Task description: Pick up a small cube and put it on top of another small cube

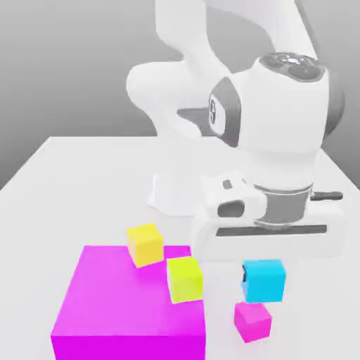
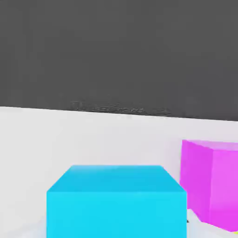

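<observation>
With the large magenta block (image 1: 130,299) as your landmark, your gripper (image 1: 264,280) was clenched on the cyan cube (image 1: 264,283), off the block's side toward the exterior view's right. The pink cube (image 1: 252,323) showed just below it; you couldn't tell whether they touched. The yellow cube (image 1: 145,246) and yellow-green cube (image 1: 185,280) overlapped the block's edges in view. You had open table (image 1: 91,190) behind the block.

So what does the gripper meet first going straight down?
Probably the small pink cube, with the held cyan cube leading the gripper. Depth is unclear; it could miss and reach the table.
</observation>
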Available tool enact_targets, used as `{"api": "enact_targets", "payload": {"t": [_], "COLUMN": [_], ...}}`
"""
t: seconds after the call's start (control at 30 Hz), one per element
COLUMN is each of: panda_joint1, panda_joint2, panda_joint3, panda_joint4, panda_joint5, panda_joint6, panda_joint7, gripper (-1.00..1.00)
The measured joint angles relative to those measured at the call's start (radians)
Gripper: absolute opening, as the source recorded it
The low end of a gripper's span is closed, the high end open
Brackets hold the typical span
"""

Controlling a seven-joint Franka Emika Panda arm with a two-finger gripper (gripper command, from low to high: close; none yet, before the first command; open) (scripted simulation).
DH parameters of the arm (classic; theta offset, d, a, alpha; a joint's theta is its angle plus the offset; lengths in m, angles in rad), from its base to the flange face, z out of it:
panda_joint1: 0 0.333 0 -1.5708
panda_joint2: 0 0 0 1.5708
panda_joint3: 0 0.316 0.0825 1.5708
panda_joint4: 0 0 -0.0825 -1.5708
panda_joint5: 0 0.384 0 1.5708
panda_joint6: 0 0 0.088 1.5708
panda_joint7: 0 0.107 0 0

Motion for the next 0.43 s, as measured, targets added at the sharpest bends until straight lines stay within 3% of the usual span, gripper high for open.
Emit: {"api": "enact_targets", "payload": {"t": [0.17, 0.3, 0.33, 0.43], "panda_joint1": [-0.067, -0.081, -0.081, -0.081], "panda_joint2": [-0.171, -0.101, -0.076, -0.076], "panda_joint3": [-0.036, -0.041, -0.041, -0.041], "panda_joint4": [-0.110, -0.164, -0.173, -0.173], "panda_joint5": [0.028, 0.023, 0.021, 0.021], "panda_joint6": [-0.058, 0.067, 0.100, 0.100], "panda_joint7": [0.106, 0.132, 0.134, 0.134], "gripper": [-1.00, -1.00, 1.00, 1.00]}}
